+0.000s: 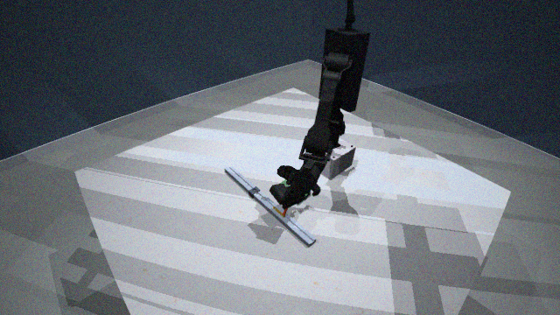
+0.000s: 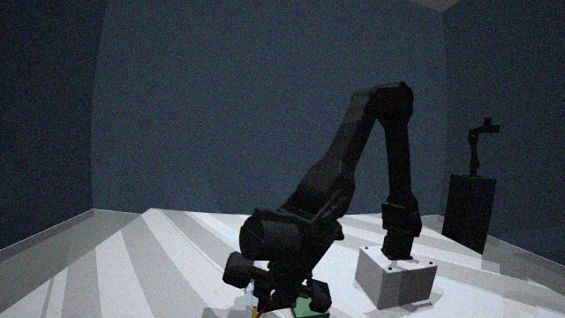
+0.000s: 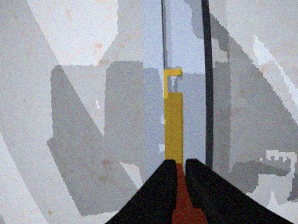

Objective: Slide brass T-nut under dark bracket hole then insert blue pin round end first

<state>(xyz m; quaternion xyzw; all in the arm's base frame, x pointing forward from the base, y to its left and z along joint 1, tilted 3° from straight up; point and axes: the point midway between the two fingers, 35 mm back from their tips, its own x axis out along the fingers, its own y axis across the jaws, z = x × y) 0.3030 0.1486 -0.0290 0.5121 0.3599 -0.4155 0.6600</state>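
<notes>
orange handle [image 1: 285, 212] [image 3: 186, 195] clamped in the gripper [image 1: 285, 207] [image 3: 180, 169], its upper part cut off in the wrist view; brass t-nut [image 1: 278, 212] [image 3: 174, 127] at the rail's [image 1: 298, 230] [image 3: 194, 115] slot, seating unclear.

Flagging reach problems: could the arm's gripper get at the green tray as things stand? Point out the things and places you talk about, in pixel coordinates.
Probably not yet: the tray [image 1: 285, 183] [image 2: 309, 307] sits close by, under the gripper [image 1: 284, 207] [image 3: 180, 169], but its fingers are shut on the orange handle [image 1: 285, 213] [image 3: 186, 200].
</notes>
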